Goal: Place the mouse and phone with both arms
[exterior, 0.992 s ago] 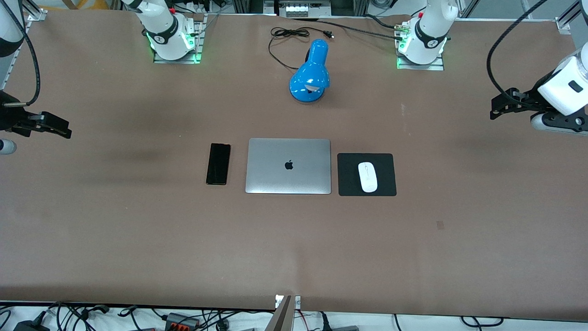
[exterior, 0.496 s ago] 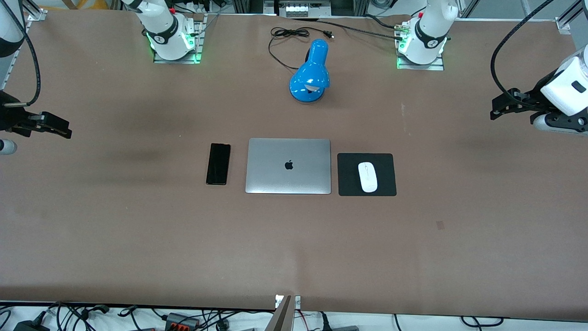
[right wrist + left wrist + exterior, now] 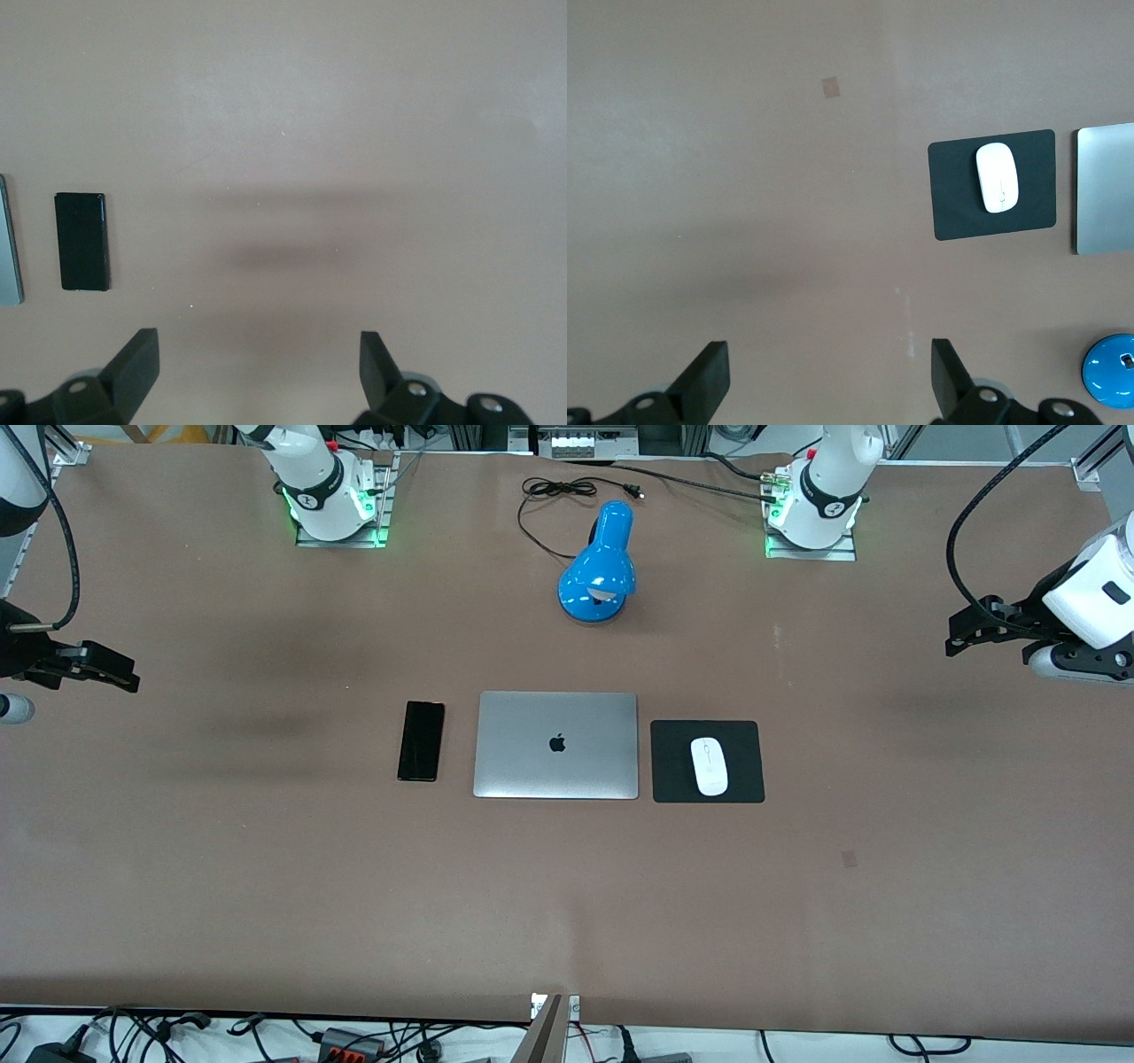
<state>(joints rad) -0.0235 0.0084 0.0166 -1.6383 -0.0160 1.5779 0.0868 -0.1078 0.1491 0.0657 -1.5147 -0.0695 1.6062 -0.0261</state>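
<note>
Front view: left tool (image 3: 961, 633) is hovering w/ fingers spread, empty, over desk (image 3: 266, 886) at the left arm's end; right tool (image 3: 120, 676) likewise spread, empty, at the right arm's end edge. Both are sitting well apart from the items. Mouse (image 3: 709, 766) is lying on black pad (image 3: 673, 779) mid-desk: prob. light, glossy, slippery, so pinch its long sides. Phone (image 3: 421, 740) is lying flat beside laptop (image 3: 555, 745): thin, stiff, fragile; take by long edges.

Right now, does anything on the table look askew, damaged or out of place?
Nothing stands out. The phone, the closed laptop and the mouse on its black pad lie squared in a row; both grippers hang open, apart from them.
</note>
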